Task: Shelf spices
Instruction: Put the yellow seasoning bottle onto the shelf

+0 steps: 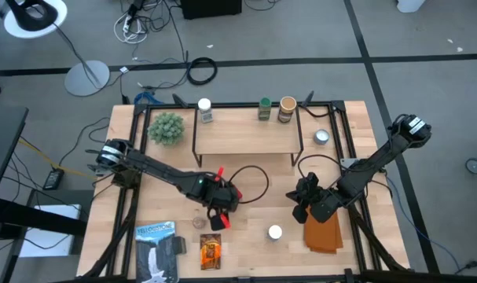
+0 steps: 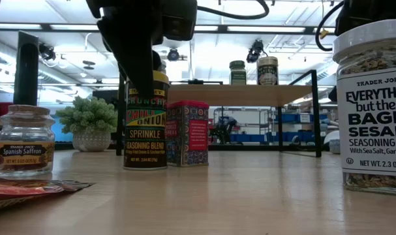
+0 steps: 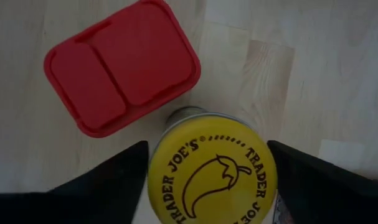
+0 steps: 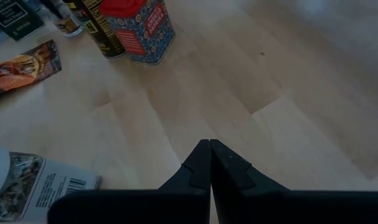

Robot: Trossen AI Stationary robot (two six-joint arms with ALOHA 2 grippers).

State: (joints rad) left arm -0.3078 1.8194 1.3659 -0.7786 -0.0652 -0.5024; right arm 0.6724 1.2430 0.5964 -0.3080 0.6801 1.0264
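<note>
Left gripper (image 3: 210, 180) spread, fingers either side of the yellow-lid jar (image 3: 212, 171), gaps visible; jar stands on the table (image 1: 254, 169) just beside the red box (image 3: 122, 65), in front of the shelf (image 1: 242, 134). Right gripper (image 4: 209, 163) pressed together, empty, low over bare table.

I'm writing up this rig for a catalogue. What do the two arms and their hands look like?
Both arms are dark, slim and jointed. The left hand has red parts at its wrist and a black cable looping off it. The right hand ends in two flat, dark, pointed fingers.

The yellow lid (image 3: 213, 171) reads "Trader Joe's"; the small jar (image 2: 23, 141) reads "Spanish Saffron".
</note>
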